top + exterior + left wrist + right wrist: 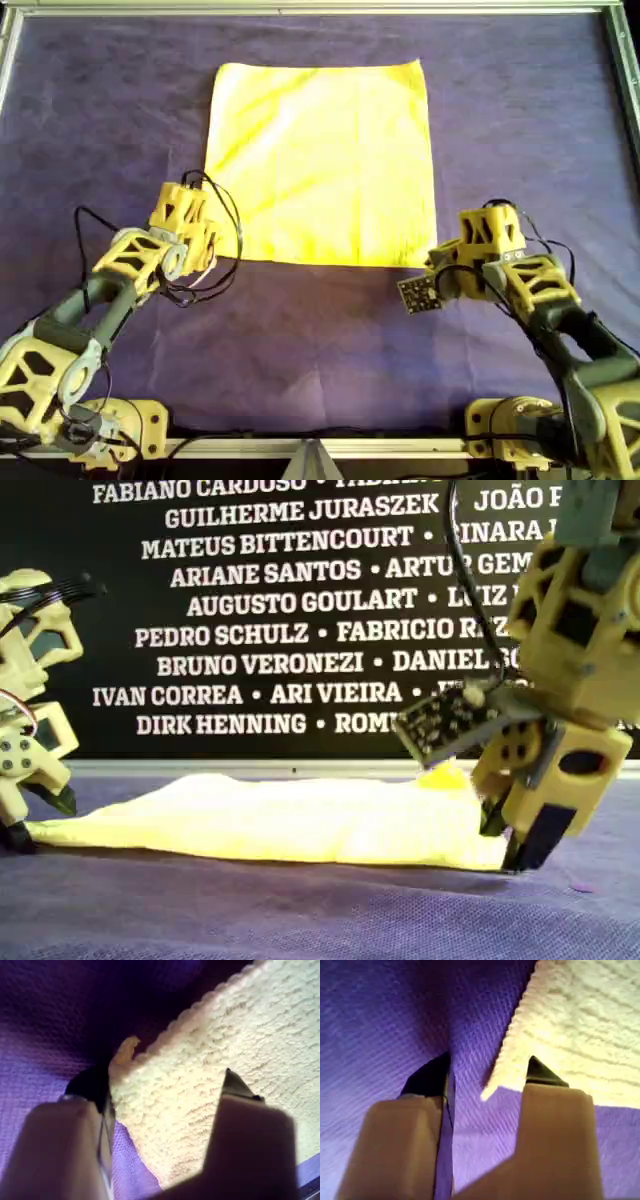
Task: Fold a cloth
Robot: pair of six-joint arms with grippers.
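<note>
The cloth (322, 163) lay flat on the purple-covered worktop (100, 120). The left claw (165, 1090) stood apart, straddling one near corner. The right claw (487, 1077) stood apart at the other near corner, one finger on the cloth.

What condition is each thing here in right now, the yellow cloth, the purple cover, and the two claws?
cloth: spread flat, unfolded, faintly wrinkled.
table covering: laid flat under the cloth.
left gripper: open, jaws straddling one near corner of the cloth.
right gripper: open, jaws straddling the other near corner's tip.
</note>
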